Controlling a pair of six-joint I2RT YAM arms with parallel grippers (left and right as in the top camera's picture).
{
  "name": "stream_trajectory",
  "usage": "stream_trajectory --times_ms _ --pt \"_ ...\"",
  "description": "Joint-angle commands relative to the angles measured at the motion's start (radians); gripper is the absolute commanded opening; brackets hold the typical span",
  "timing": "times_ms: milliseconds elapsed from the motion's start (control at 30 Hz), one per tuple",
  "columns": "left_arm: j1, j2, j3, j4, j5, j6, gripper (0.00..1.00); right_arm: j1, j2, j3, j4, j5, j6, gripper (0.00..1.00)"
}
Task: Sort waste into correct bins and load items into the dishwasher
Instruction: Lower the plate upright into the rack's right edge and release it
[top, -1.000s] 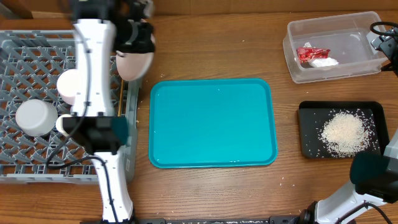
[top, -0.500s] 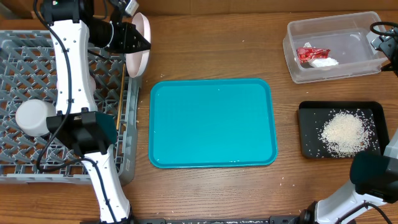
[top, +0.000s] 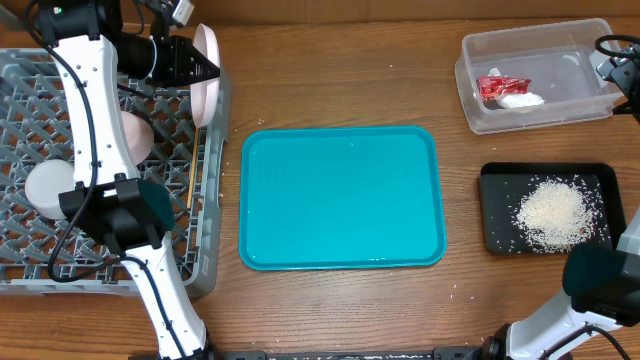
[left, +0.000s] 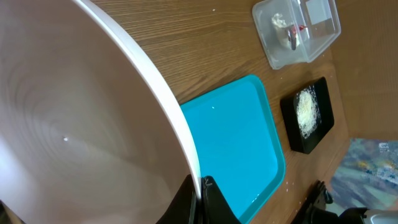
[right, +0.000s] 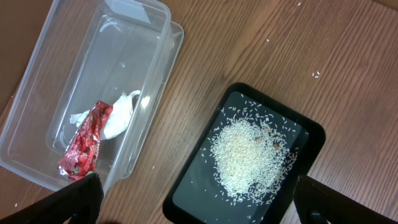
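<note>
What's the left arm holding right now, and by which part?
A white plate, pinched at its rim by the left gripper, jaws shut on the edge. The plate stands on edge above the grey rack's right side.

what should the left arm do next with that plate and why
Probably open the left gripper and let go of the plate in the dish rack. It pinches the plate on edge, right by the rack's right wall, and bare lattice shows just inside that wall.
</note>
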Motion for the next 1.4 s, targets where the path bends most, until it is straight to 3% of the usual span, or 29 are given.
stream_trajectory --times_ms 0,300,400,467,700,800,933,1000,1033,1200,1367 --pt "-0.005 -0.013 -0.005 -0.002 0.019 0.008 0.04 0.000 -0.006 0.007 0.002 0.011 0.001 1.00" --pt "0.001 -0.013 -0.005 -0.002 0.000 -0.039 0.05 0.000 -0.006 0.007 0.002 0.011 0.001 1.00" --pt "0.016 -0.013 -0.005 -0.002 0.000 -0.077 0.38 0.000 -0.006 0.007 0.002 0.011 0.001 0.99" --pt "0.026 -0.013 -0.005 -0.002 -0.015 -0.100 0.47 0.000 -0.006 0.007 0.002 0.011 0.001 1.00" --pt "0.085 -0.025 -0.005 -0.003 -0.072 -0.303 0.52 0.000 -0.006 0.007 0.002 0.011 0.001 1.00" --pt "0.095 -0.062 -0.005 -0.002 -0.068 -0.326 0.53 0.000 -0.006 0.007 0.002 0.011 0.001 1.00" --pt "0.095 -0.164 -0.005 -0.002 -0.088 -0.325 0.63 0.000 -0.006 0.007 0.002 0.011 0.001 1.00" --pt "0.095 -0.233 -0.005 -0.003 -0.117 -0.326 0.72 0.000 -0.006 0.007 0.002 0.011 0.001 1.00" --pt "0.095 -0.275 -0.005 -0.002 -0.138 -0.326 0.98 0.000 -0.006 0.007 0.002 0.011 0.001 1.00" --pt "0.042 -0.518 -0.066 -0.002 -0.293 -0.330 1.00 0.000 -0.006 0.007 0.002 0.011 0.001 1.00" --pt "-0.095 -0.743 -0.337 -0.002 -0.384 -0.338 1.00 0.000 -0.006 0.007 0.002 0.011 0.001 0.99"
